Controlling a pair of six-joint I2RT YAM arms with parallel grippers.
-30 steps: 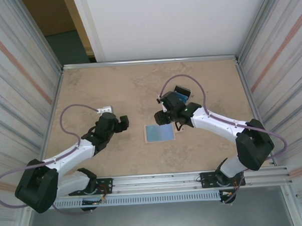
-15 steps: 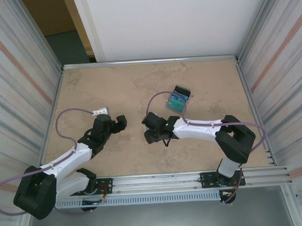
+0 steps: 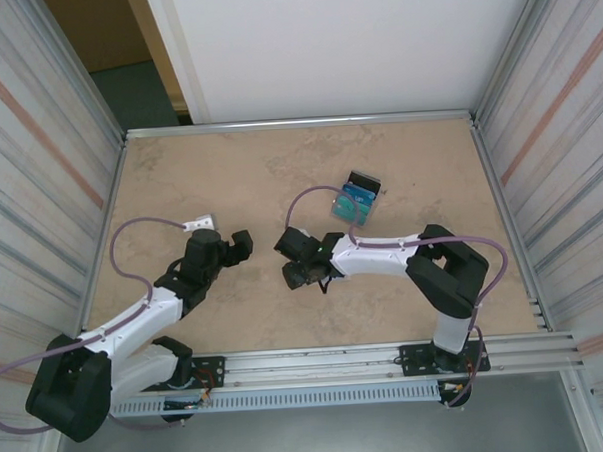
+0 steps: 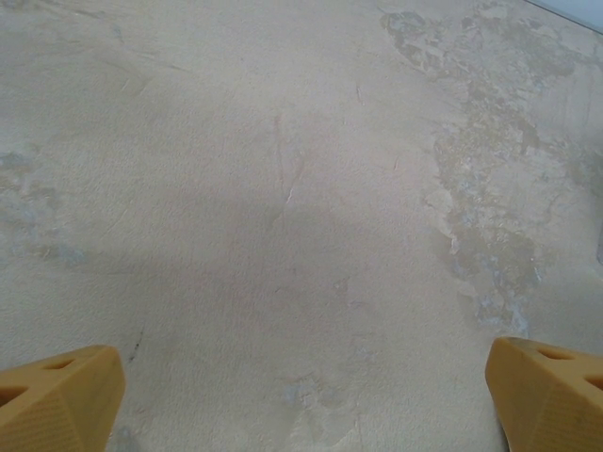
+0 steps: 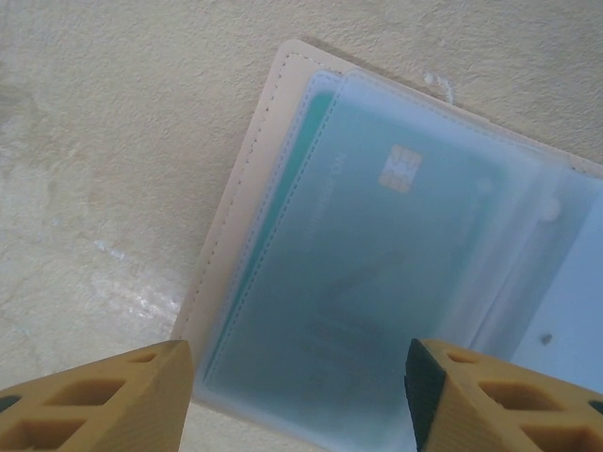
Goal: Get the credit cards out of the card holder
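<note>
The left hand sits over the left part of the worktop, pointing toward the middle. In its own camera, the left hand is wide open. Its two yellow fingers are far apart in the bottom corners. There is nothing between them but the bare tan worktop, which has some grey marks on it.

Near the middle, the right arm bends back across the worktop. The right hand points down, close to the surface. In its own camera, the right hand is open too. One yellow finger is at the bottom left and the other is at the bottom right. It is not gripping anything.

Right under it lies the card holder, open and flat on the worktop. It has a tan edge with small stitches and see-through pockets inside. A teal card with a small chip is still in a pocket. The pale blue inside of the holder shows at the far right.

Farther right and toward the back, a small pile of cards lies on the worktop, well apart from both hands. It shows teal, blue and black.
</note>
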